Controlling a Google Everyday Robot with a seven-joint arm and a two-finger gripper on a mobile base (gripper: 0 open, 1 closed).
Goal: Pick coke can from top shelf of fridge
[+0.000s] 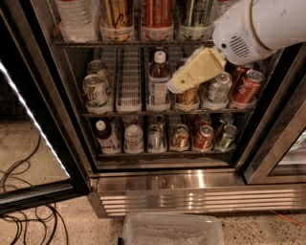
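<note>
The fridge [167, 182] stands open, with a steel frame and dark wire racks. The top shelf [129, 43] carries whitish cup holders along its front. A red can, the coke can [157, 12], stands in the middle holder, its top cut off by the frame edge. My gripper [178, 85], cream-coloured on a white arm coming from the upper right, hangs in front of the middle rack, below the top shelf and slightly right of the coke can. It touches nothing that I can see.
The middle rack holds green-and-white cans [95, 88], a white-capped bottle [159, 79], a silver can [217, 88] and tilted red cans [246, 86]. The bottom rack has several cans. The open glass door [33, 119] is at left, with cables [19, 220] on the floor and a clear bin [172, 229] below.
</note>
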